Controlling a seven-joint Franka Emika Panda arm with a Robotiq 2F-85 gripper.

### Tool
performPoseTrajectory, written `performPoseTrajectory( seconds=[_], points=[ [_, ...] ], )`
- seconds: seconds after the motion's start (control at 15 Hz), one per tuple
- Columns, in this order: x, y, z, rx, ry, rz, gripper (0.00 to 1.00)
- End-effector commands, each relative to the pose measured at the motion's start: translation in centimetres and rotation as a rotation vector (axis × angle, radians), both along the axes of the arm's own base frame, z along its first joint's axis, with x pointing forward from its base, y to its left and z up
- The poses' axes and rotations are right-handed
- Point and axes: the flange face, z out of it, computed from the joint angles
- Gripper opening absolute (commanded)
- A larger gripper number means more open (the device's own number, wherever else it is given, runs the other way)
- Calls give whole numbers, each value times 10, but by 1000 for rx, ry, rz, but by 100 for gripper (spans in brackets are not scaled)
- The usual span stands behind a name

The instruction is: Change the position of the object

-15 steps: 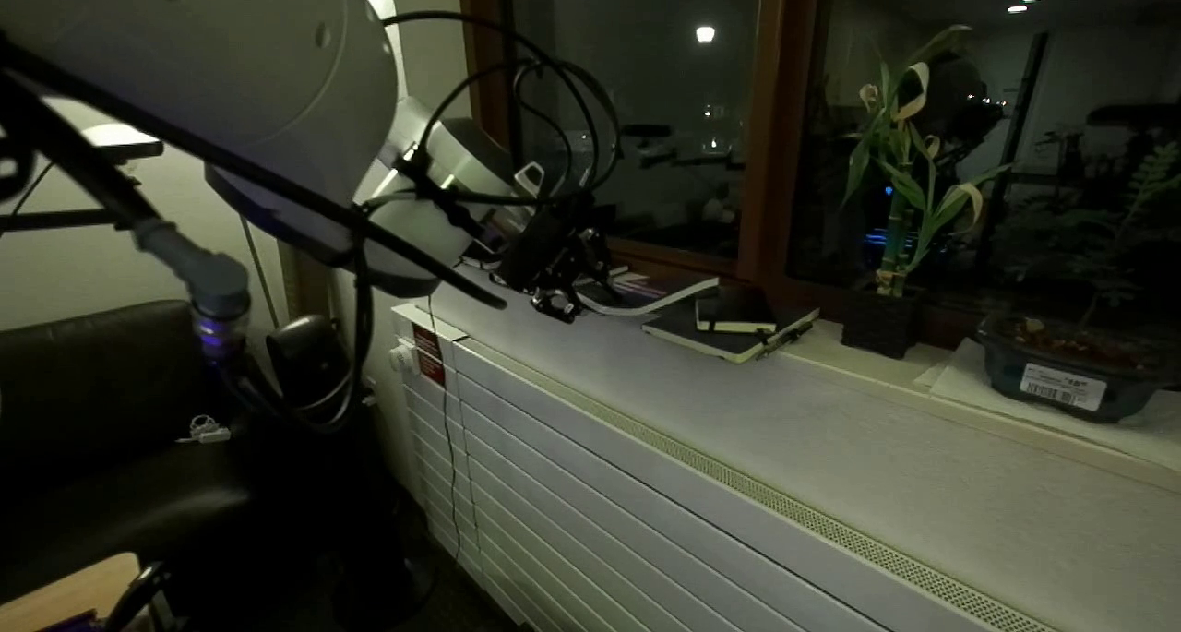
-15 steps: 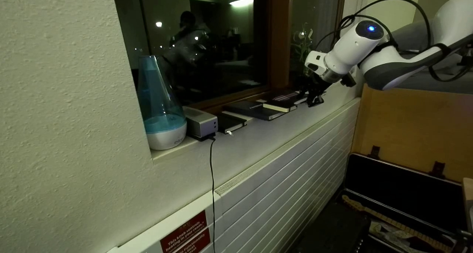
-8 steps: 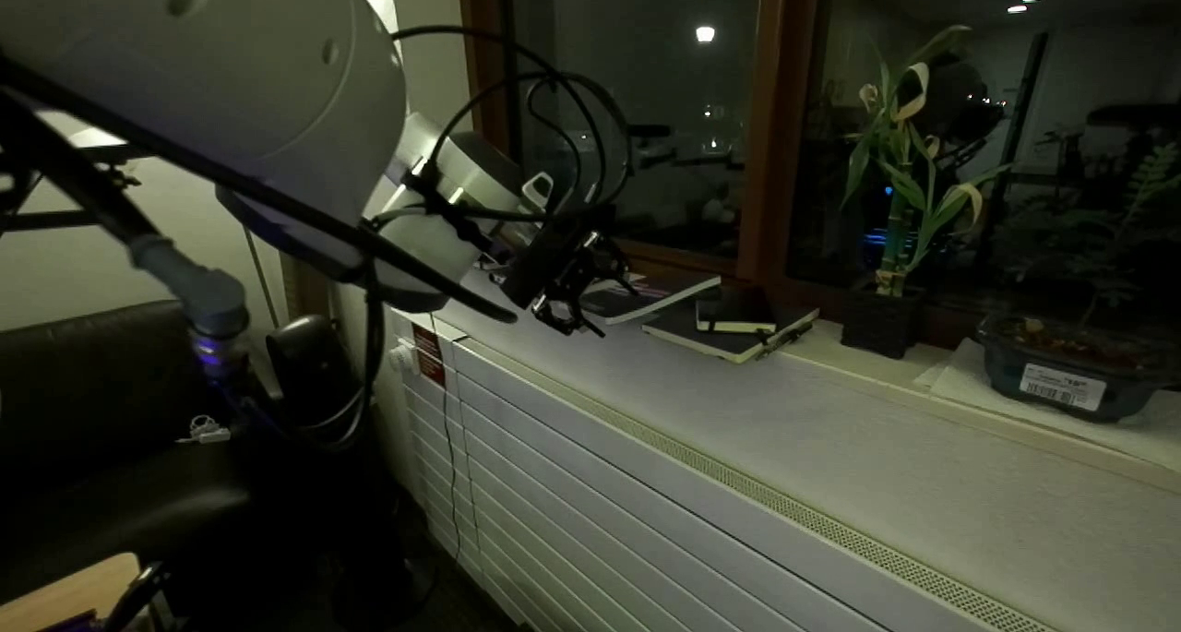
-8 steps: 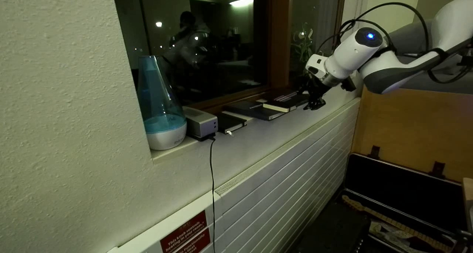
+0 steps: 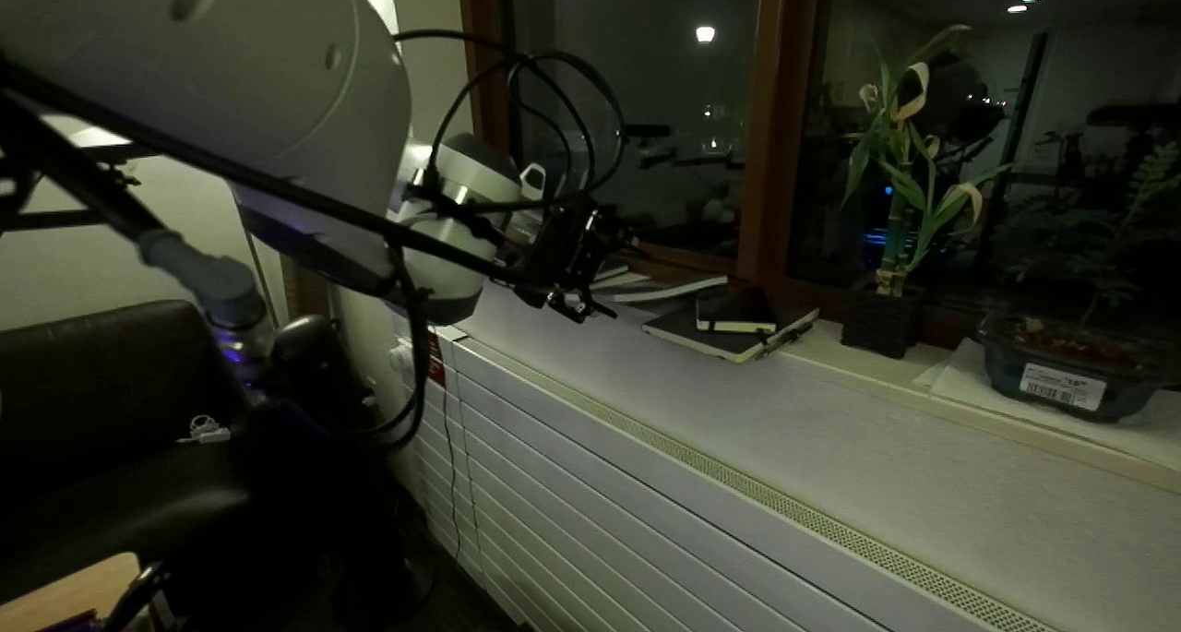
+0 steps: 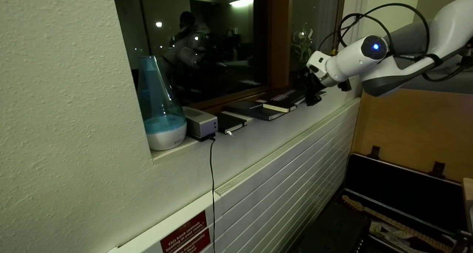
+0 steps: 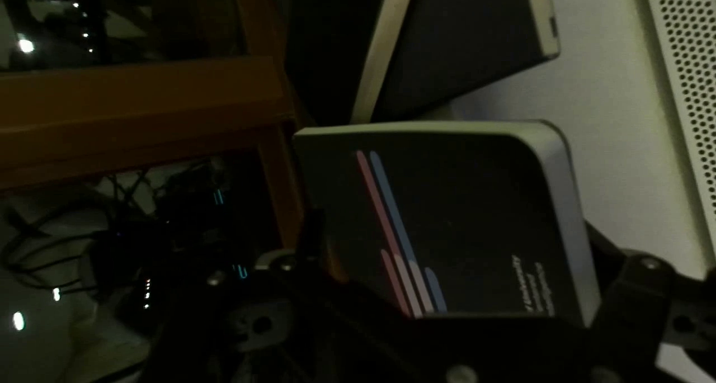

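The task names only "the object"; which thing that is cannot be told for sure. A dark book with red and blue stripes lies under my gripper in the wrist view. My jaws stand wide apart, one finger by the book's left edge and the other beside its right edge; whether either touches it I cannot tell. In an exterior view the pale page edge of the striped book shows just past the gripper. The gripper is also low over the sill at the book's far end. The book's near part is hidden by the gripper.
Small and larger black notebooks lie stacked beside the striped book. A bamboo plant and a planter stand farther along the sill. A blue humidifier, grey box and notebook sit at the opposite end. The window rises behind.
My jaws have opened wider, and the wrist has turned and shifted slightly. The striped book's visible edge lies a little farther toward the plants. The stacked notebooks have not moved.
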Motion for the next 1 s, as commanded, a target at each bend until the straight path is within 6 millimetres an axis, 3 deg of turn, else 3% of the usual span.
performPoseTrajectory(
  seconds=[0.0, 0.13, 0.8, 0.93],
  points=[
    [0, 4, 2, -32, -65, 11, 74],
    [1, 4, 2, -45, -77, 21, 70],
    [-8, 14, -5, -113, -117, 116, 3],
    [-11, 16, -7, -129, -121, 137, 0]
  ],
)
